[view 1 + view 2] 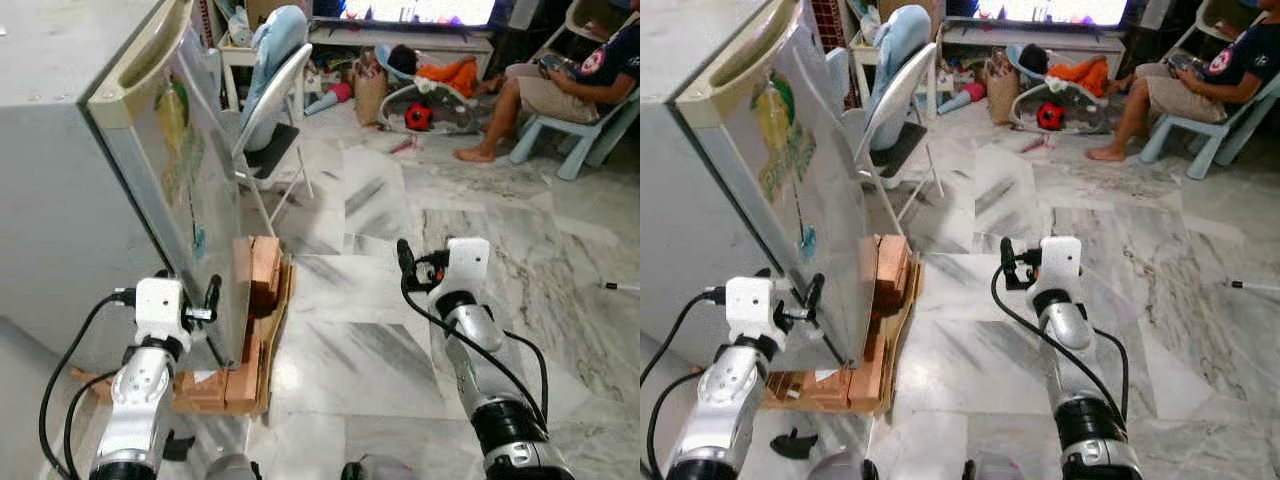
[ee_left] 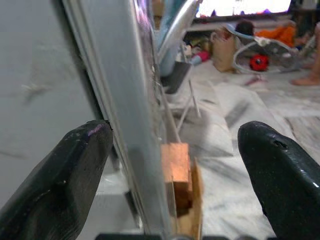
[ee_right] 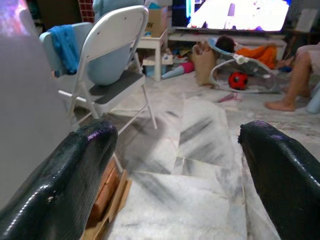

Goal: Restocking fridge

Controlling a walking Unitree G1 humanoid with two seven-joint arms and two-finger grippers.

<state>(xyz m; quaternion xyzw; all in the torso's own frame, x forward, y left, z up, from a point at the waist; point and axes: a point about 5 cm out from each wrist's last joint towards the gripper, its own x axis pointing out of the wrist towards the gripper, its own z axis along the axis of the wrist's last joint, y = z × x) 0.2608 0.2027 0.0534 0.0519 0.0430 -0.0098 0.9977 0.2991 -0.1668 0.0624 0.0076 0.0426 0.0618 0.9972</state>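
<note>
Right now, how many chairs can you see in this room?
2. A white folding chair stands just beyond the fridge, with something blue draped on it. A pale plastic chair at far right holds a seated person. Others may be hidden.

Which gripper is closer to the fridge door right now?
Left. The left gripper straddles the vertical edge of the fridge door, fingers open. The right gripper hangs open over the marble floor, well clear of it.

Floor (image 1: 380,350): grey-veined marble tiles. Carries, near left, wooden blocks (image 1: 262,275) on cardboard beneath fridge (image 1: 60,190); beyond, white folding chair (image 1: 275,110); far, baby bouncer (image 1: 440,100); far right, pale plastic chair (image 1: 590,140).
</note>
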